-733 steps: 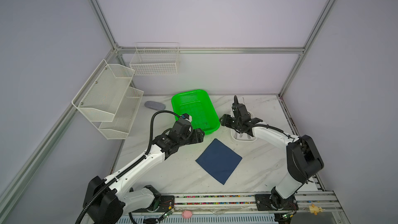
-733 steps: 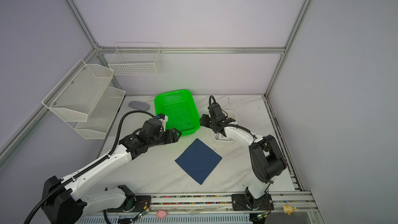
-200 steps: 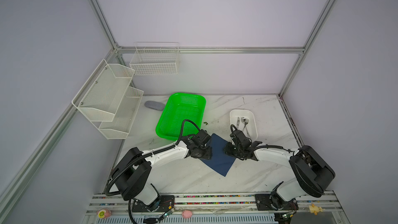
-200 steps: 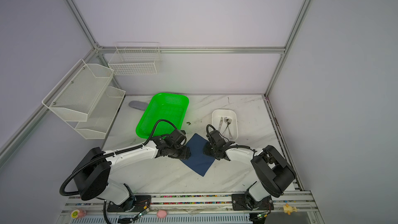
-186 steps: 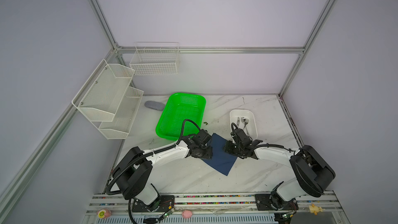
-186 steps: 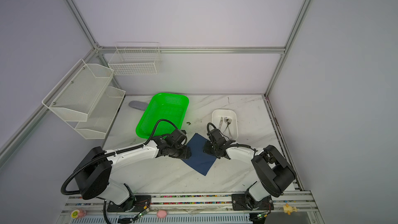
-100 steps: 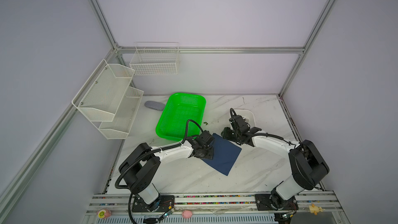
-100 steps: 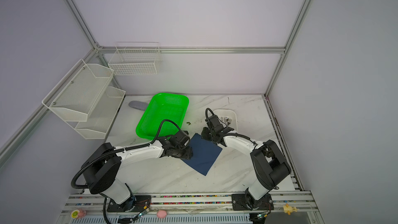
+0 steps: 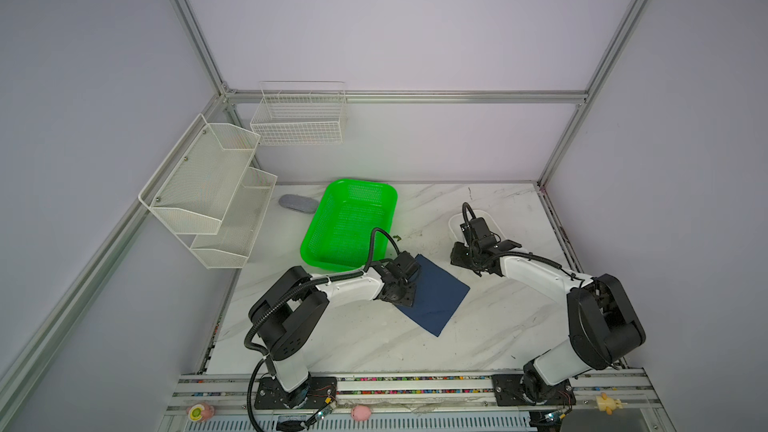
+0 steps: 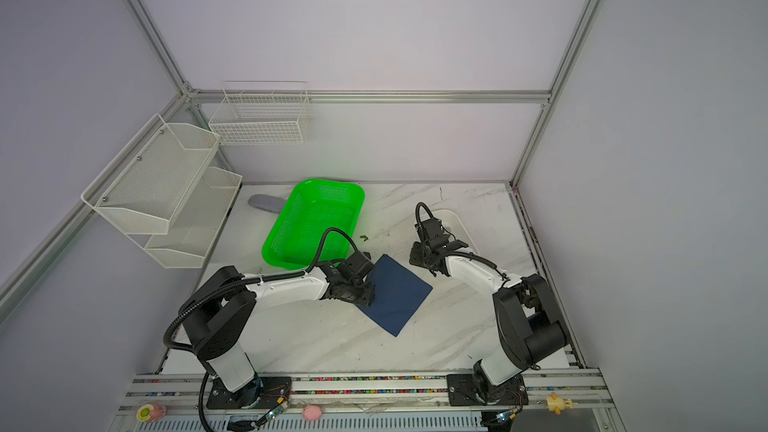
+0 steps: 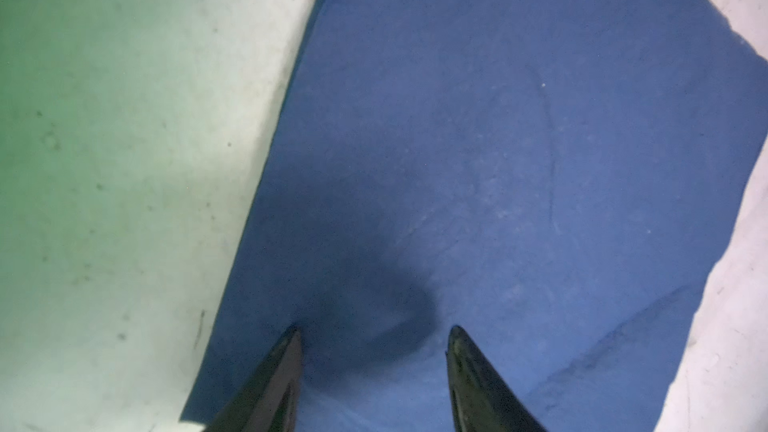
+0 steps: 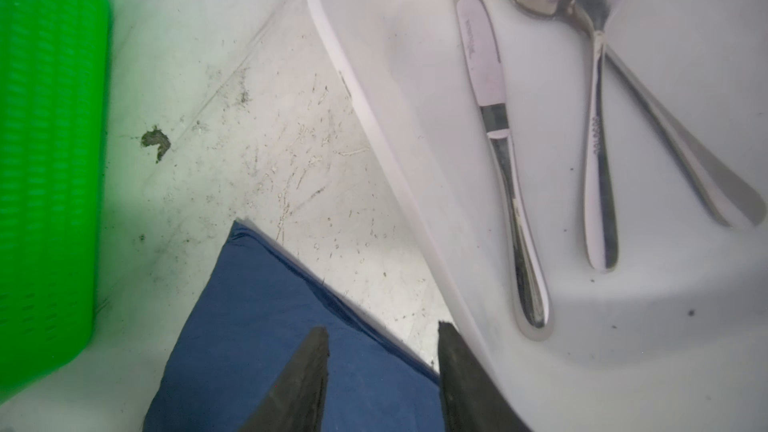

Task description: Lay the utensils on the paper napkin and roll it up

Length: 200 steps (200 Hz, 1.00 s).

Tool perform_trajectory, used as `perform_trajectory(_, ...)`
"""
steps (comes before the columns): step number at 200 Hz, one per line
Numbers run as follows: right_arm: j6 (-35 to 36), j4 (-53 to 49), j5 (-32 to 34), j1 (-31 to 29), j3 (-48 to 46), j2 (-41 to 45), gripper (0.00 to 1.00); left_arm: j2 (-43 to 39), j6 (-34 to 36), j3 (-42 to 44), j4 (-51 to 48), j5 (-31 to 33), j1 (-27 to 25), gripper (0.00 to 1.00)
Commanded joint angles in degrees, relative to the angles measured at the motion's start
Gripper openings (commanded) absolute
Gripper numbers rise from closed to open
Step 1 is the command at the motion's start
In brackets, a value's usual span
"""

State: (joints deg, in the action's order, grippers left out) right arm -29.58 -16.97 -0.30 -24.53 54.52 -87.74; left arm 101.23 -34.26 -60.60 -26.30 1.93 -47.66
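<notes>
Paper napkin (image 9: pixel 436 297) status? Where's it sitting, and what are the pincers up to?
(tinker42)

Ok, big stuff first. The white marble surface (image 9: pixel 498 326) is pretty scuffed. A bright green basket (image 9: pixel 351 224) sits toward the back left. The navy napkin lies flat and unrolled just in front of that basket, between the two arms. It's turned like a diamond in both top views (image 10: pixel 395 297).
(yamfan)

And the utensils (image 12: pixel 598 151)?
(tinker42)

All three are in the white tray (image 12: pixel 665 326), not on the napkin. The tray is back right of the napkin, close to it, with a strip of bare marble between them. The knife (image 12: pixel 494 126) lies on its own, nearest the tray rim on the napkin's side. The spoon (image 12: pixel 598 209) and fork (image 12: pixel 685 151) cross each other, and the fork's head lies partly over the spoon bowl.

The left pincer (image 11: pixel 374 332) is spread with nothing between the tips. It's over the napkin, close to its left edge, and I honestly can't tell if the tips touch the paper. The right pincer (image 12: pixel 382 330) is spread too and carries nothing. It hangs over the napkin edge that faces the tray.

Smallest thing is a dark green scrap (image 12: pixel 156 141) on the marble between basket and tray.
(yamfan)
</notes>
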Motion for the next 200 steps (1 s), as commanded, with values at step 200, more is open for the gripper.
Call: perform_trajectory(200,16.9,-8.8,-6.1,20.1,22.0,-21.6,0.25,-18.1,1.3,0.1,3.0,7.5,0.5,0.71)
